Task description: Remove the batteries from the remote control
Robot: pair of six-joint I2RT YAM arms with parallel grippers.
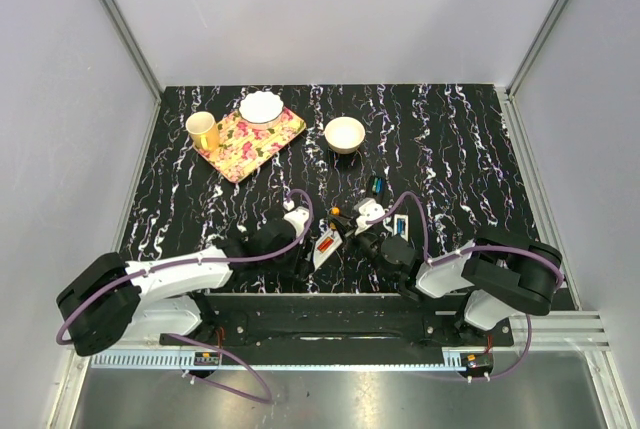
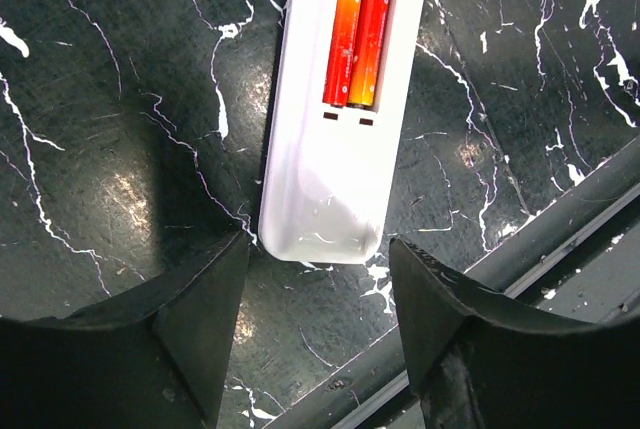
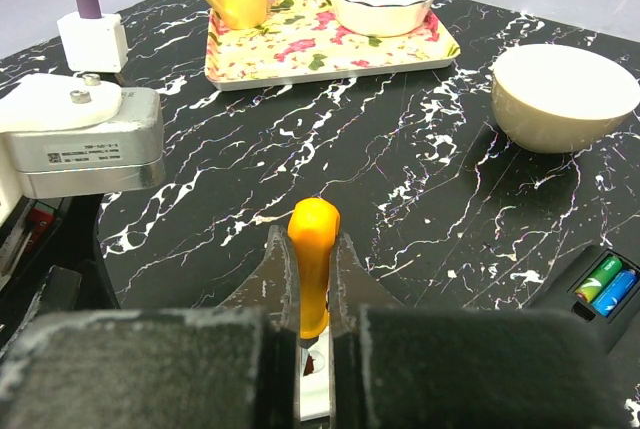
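A white remote (image 2: 325,189) lies face down with its compartment open; an orange and a red battery (image 2: 355,39) sit side by side in it. My left gripper (image 2: 318,249) is open, its fingers on either side of the remote's near end, not touching it. My right gripper (image 3: 313,239) is shut on an orange-handled tool (image 3: 313,224), tip pointing down at the white remote (image 3: 315,399). A black remote (image 3: 590,294) at lower right holds a green and a blue battery (image 3: 605,282). In the top view both grippers meet at the white remote (image 1: 326,246).
A floral tray (image 1: 250,144) at the back left carries a yellow cup (image 1: 202,129) and a white bowl (image 1: 262,107). A beige bowl (image 1: 344,134) stands behind the remotes. A small white piece with a blue mark (image 1: 400,224) lies by the right arm. The table's metal rail (image 2: 560,239) runs just on the near side of the left gripper.
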